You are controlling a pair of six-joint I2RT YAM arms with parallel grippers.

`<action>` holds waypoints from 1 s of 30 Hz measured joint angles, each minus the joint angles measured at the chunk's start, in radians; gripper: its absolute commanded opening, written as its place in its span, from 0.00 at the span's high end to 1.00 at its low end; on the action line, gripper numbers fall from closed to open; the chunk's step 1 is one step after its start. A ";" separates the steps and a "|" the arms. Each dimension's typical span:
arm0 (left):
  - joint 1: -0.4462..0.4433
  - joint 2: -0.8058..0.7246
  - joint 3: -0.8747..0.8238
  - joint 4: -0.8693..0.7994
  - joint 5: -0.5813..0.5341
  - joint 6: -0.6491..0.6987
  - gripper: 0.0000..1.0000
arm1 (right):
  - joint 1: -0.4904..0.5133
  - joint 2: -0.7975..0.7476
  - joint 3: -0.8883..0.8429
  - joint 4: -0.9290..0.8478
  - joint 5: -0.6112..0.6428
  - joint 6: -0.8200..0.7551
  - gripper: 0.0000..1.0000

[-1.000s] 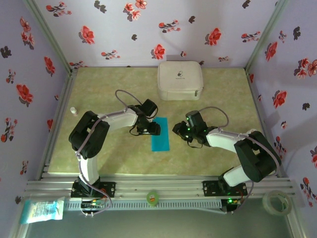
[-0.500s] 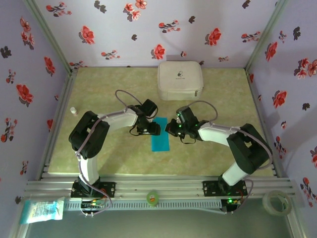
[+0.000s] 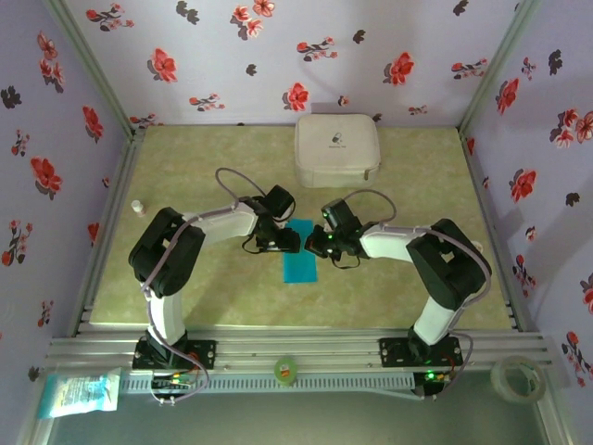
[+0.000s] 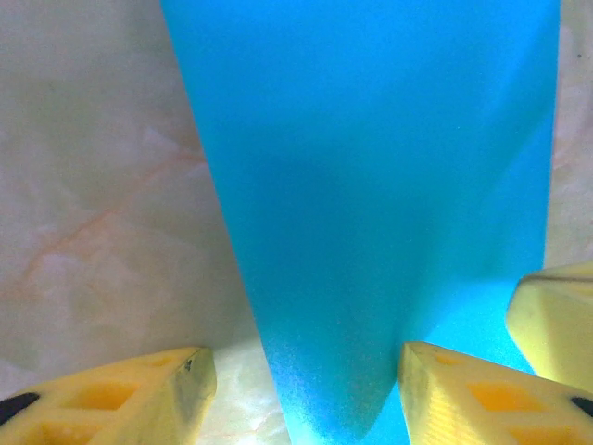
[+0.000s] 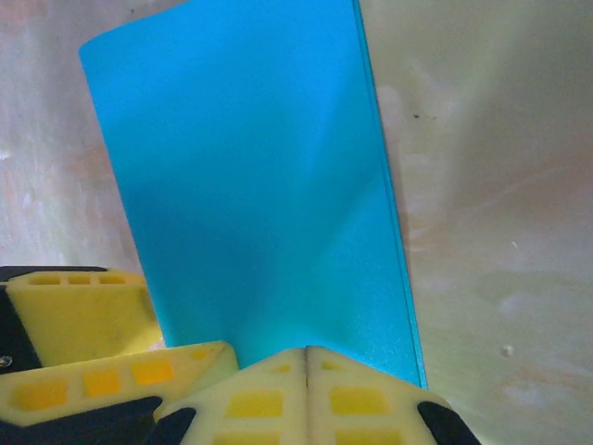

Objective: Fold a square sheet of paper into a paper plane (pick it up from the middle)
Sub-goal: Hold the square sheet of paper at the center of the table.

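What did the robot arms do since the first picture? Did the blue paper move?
The right gripper swung left to the folded turquoise-blue paper sheet and snapped shut, its fingertips now at the paper's right edge. The left gripper stayed open at the paper's left side. The paper and the white rounded-square zip case did not move.

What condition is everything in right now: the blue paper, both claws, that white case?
sheet of paper: folded double into a narrow strip, lying flat
left claw: open, straddling the paper's edge
right claw: shut, tips over the paper
white case: closed
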 measured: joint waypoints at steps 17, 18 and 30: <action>-0.003 -0.014 -0.005 0.006 0.000 -0.013 0.40 | 0.000 0.044 -0.013 0.049 -0.019 -0.040 1.00; -0.004 -0.023 -0.011 0.013 0.000 -0.020 0.39 | 0.000 0.044 -0.013 0.048 -0.019 -0.052 1.00; 0.058 -0.349 -0.153 0.189 0.053 -0.130 0.67 | -0.009 0.060 0.077 -0.123 -0.018 -0.177 1.00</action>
